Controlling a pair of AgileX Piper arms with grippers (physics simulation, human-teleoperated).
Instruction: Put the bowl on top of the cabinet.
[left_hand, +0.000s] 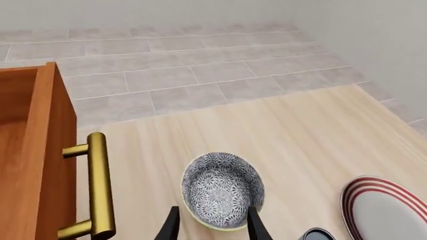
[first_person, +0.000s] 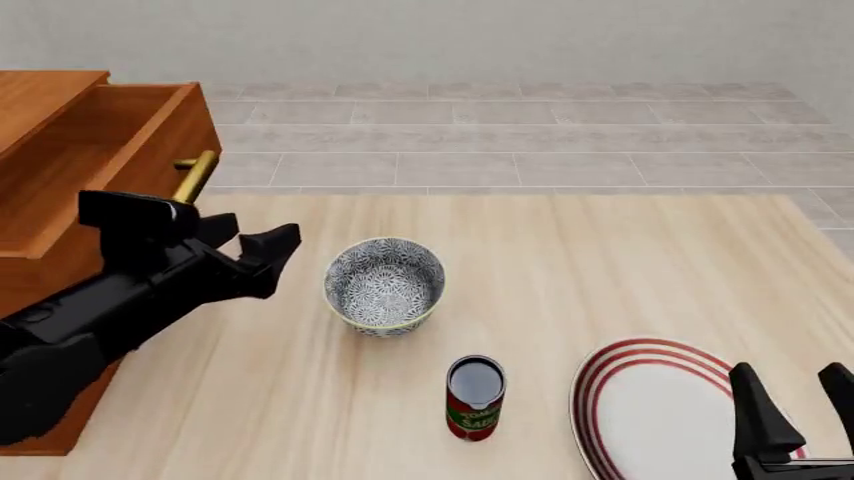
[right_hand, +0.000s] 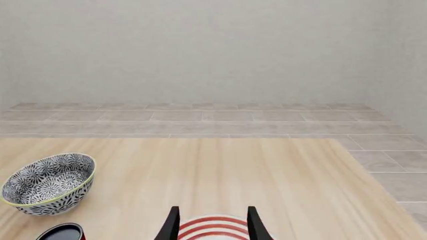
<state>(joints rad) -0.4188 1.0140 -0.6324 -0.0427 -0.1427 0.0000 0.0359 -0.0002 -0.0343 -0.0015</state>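
One left hand (first_person: 274, 262) open, angled toward bowl (first_person: 384, 284), apart

Patterned bowl (first_person: 384, 284) upright on table, beside cabinet (first_person: 80, 170).

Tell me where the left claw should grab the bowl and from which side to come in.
Probably the rim. The bowl sits upright and open on the table, too wide to span, so one finger inside and one outside its wall suits. Take the rim section nearest the left claw, on the cabinet side, coming down from above; the can in front stays clear. The left claw is open, already aimed there.
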